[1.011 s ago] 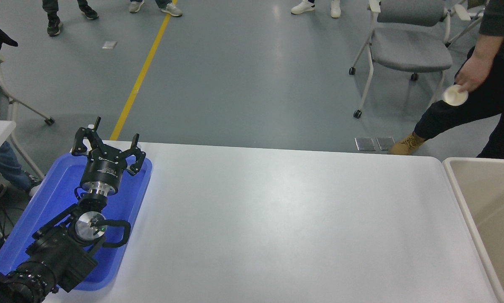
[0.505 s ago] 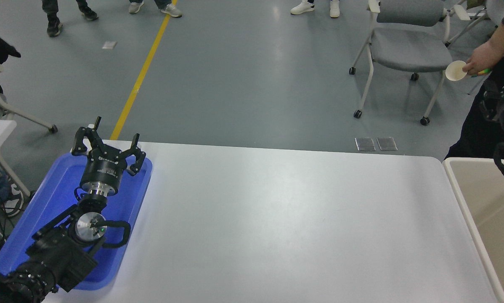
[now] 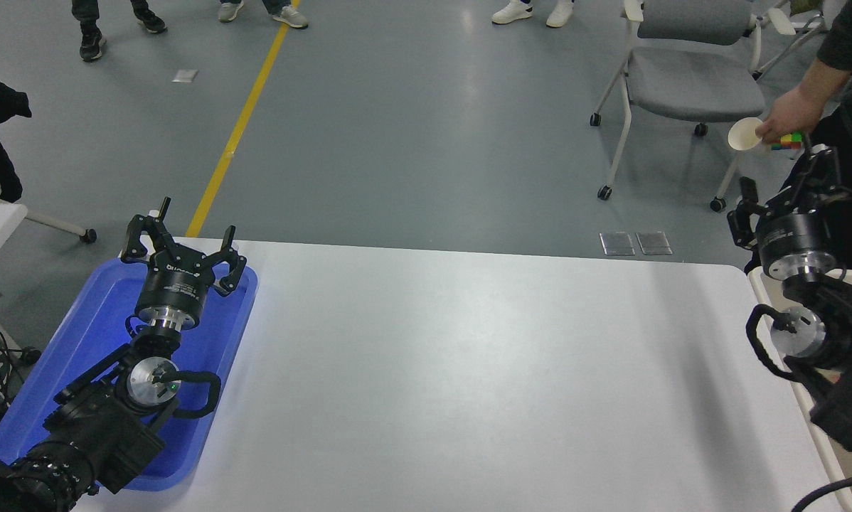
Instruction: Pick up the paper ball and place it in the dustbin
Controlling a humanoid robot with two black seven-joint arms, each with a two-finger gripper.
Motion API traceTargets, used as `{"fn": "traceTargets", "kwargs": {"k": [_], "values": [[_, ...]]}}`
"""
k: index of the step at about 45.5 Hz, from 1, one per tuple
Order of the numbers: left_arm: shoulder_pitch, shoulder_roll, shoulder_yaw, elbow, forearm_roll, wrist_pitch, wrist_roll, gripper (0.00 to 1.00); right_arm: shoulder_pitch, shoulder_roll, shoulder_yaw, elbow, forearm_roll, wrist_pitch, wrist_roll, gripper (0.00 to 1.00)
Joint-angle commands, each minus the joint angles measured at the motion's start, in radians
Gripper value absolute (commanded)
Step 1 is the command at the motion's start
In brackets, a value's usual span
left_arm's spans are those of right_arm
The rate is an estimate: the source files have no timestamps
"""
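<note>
No paper ball shows anywhere in the head view. The dustbin [image 3: 830, 471] stands off the table's right edge, a beige bin mostly covered by my right arm. My right gripper [image 3: 781, 172] hangs above the bin's far corner, open and empty, pointing away from me. My left gripper [image 3: 184, 243] is parked open over the blue tray [image 3: 77, 334] at the lower left, holding nothing.
A person at the top right holds a white paper cup [image 3: 744, 134] and a small multicoloured cube just beyond my right gripper. A grey wheeled chair [image 3: 689, 78] stands on the floor behind the white table [image 3: 469, 370]. More people's feet show along the top edge.
My right arm has come into view from the right edge and risen over the dustbin. The person's hand with the cup has shifted about at the top right. The left arm has stayed still.
</note>
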Motion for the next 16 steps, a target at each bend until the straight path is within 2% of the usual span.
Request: {"fn": "traceTargets", "kwargs": {"k": [1,16], "values": [[-0.001,0.0,0.0,0.0,0.0,0.0,0.0,1.0,-0.06,0.081,0.014,0.006,-0.01,0.022,0.013,1.0],[0.001,0.0,0.0,0.0,0.0,0.0,0.0,1.0,-0.067,0.087,0.014,0.006,-0.01,0.024,0.015,1.0]]}}
